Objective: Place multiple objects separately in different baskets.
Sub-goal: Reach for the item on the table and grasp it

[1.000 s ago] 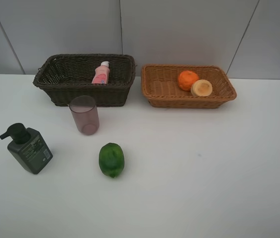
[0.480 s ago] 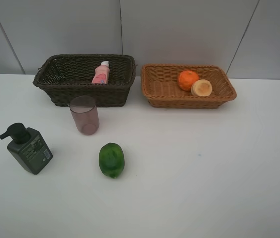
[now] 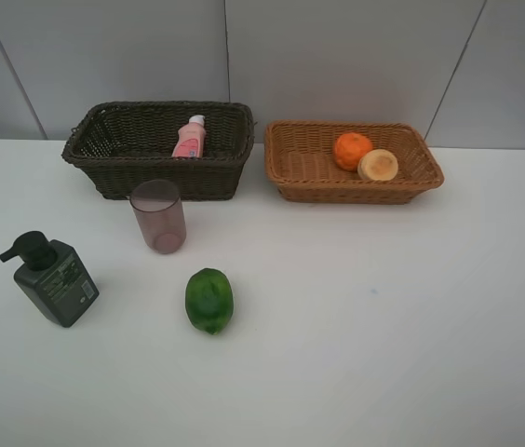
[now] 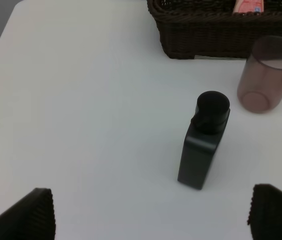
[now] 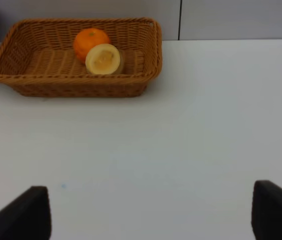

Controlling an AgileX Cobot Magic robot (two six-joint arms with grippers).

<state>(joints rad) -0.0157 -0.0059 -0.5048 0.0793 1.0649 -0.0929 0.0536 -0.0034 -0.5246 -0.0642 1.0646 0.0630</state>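
Dark green plastic pump bottle (image 4: 201,145) waits near the white table's (image 3: 383,354) left edge; left gripper (image 4: 151,212) open to grab it; right gripper (image 5: 151,210) open, empty.

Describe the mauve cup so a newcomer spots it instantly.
Start at the dark brown woven wicker basket at the back left of the white table. Just in front of its front wall stands the translucent mauve cup, upright. It alone is see-through; the dark green pump bottle and green oval fruit nearby are opaque.

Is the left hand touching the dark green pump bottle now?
Apart. The left wrist view shows bare white table between the pump bottle and both fingers of the left hand.
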